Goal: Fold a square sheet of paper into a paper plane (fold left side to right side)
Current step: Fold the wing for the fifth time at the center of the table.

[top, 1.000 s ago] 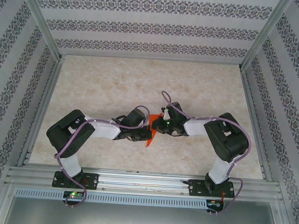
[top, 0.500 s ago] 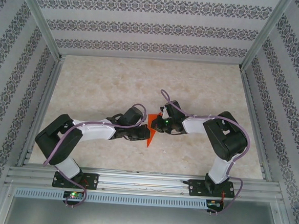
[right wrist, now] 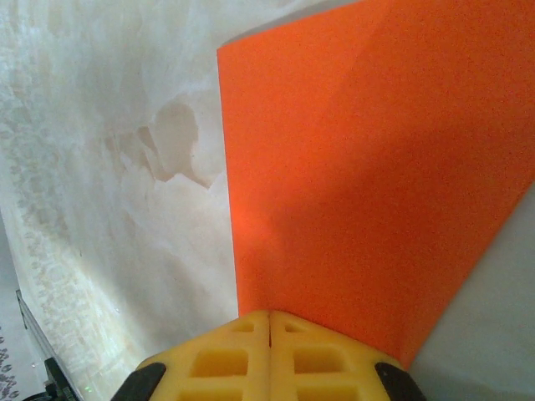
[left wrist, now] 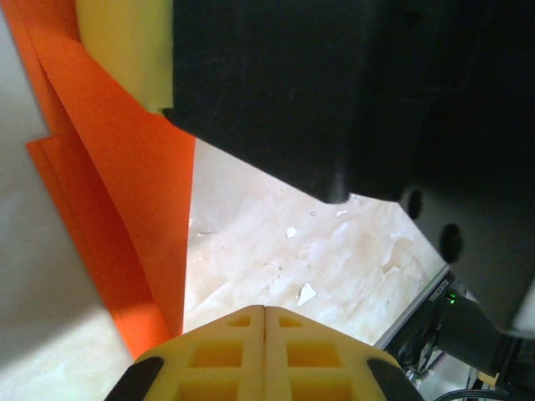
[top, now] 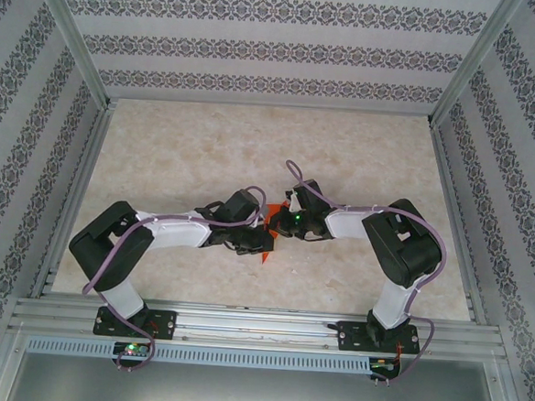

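Orange-red square sheet of paper (right wrist: 376, 167) is pinched by the right gripper (right wrist: 269, 322), pads closed; left gripper (left wrist: 265, 313), pads together, is above the bench beside it.

- Bench (top: 207, 150): flat beige top with pale marbled veining. The right wrist view shows a brownish blotch on it, the left wrist view small white flecks.
- Back wall (top: 278, 50): white, with horizontal bands of dark damask pattern.
- Left wall (top: 21, 110) and right wall (top: 528, 145): same paper, bands running along each side.
- Two aluminium posts, left (top: 72, 35) and right (top: 474, 64), at the back corners, leaning outward in the top view.
- Aluminium rail (top: 259, 327) along the bench's near edge.
- Slotted grey duct (top: 256, 358) just below the rail.
- Plain grey panel (top: 254, 392) nearest the camera.
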`<state>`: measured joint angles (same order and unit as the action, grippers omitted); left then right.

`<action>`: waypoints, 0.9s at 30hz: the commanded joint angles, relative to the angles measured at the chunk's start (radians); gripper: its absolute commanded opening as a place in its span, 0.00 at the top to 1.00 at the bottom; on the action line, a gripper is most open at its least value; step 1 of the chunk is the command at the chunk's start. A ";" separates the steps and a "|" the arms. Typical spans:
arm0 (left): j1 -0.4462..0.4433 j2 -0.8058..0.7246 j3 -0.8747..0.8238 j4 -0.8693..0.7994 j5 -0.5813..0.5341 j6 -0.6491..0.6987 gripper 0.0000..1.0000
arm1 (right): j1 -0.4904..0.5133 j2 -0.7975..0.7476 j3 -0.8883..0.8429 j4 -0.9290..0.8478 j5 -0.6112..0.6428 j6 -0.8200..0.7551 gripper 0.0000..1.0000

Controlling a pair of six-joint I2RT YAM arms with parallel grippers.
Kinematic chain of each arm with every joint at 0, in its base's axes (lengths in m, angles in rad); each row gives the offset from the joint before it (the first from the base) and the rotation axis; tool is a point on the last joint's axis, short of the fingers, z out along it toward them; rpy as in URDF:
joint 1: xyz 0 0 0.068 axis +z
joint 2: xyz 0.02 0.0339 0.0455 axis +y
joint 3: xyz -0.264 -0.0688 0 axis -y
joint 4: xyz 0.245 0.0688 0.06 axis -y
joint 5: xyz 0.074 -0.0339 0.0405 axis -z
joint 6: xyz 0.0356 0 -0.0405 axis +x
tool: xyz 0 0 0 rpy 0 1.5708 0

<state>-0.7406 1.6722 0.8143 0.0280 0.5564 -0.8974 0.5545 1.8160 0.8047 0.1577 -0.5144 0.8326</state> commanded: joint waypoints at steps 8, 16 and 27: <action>-0.011 0.046 0.023 0.003 0.039 -0.006 0.96 | 0.024 0.086 -0.020 -0.165 0.089 -0.041 1.00; -0.010 0.055 0.009 -0.017 0.002 0.005 0.96 | 0.025 0.088 -0.005 -0.204 0.103 -0.063 1.00; -0.008 0.063 -0.023 0.005 -0.010 -0.007 0.96 | 0.030 0.096 0.017 -0.260 0.123 -0.098 1.00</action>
<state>-0.7406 1.7199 0.8089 0.0299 0.5640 -0.8974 0.5674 1.8328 0.8574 0.0780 -0.5011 0.7673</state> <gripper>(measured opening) 0.056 0.046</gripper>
